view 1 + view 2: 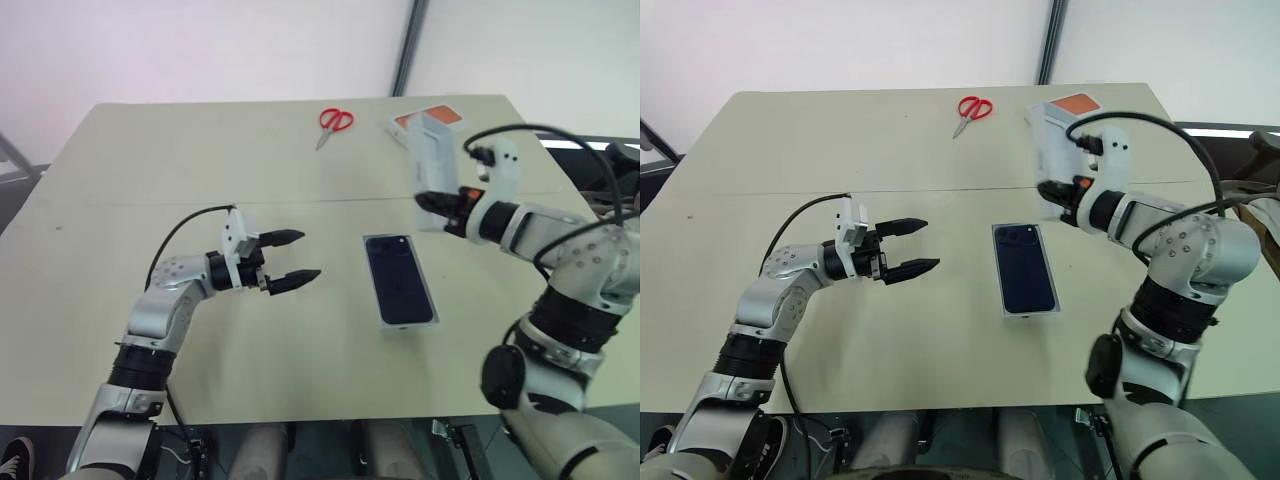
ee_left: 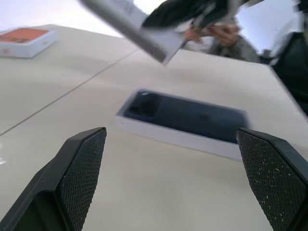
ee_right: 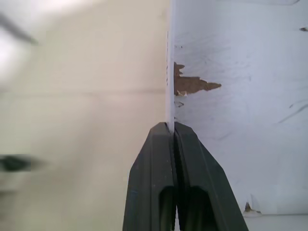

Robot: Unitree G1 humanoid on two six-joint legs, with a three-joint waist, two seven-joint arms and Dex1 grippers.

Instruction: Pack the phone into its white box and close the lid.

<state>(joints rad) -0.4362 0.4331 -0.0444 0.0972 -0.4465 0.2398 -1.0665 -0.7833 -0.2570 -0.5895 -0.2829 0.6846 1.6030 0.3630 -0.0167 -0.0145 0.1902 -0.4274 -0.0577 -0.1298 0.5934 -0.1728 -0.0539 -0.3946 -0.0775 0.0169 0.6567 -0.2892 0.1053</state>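
Unpacking has begun: the phone (image 1: 399,278) lies back up inside the white box (image 1: 383,318), flat on the table (image 1: 150,160), seated within the tray walls.

The opening step is under way. The right gripper (image 3: 173,132) has its fingers pressed together on one wall of the lid (image 1: 432,150), which it holds in the air, tilted, beyond and to the right of the box. The lid's plain white inside faces the wrist camera, with a torn patch showing.

The left gripper (image 1: 290,258) is spread wide and empty, level, pointing at the box from its left, well apart from it.

Remaining: set the lid aside and take the phone out of the box.

Red scissors (image 1: 334,122) and an orange-printed box (image 1: 1073,104) lie beyond, unused.
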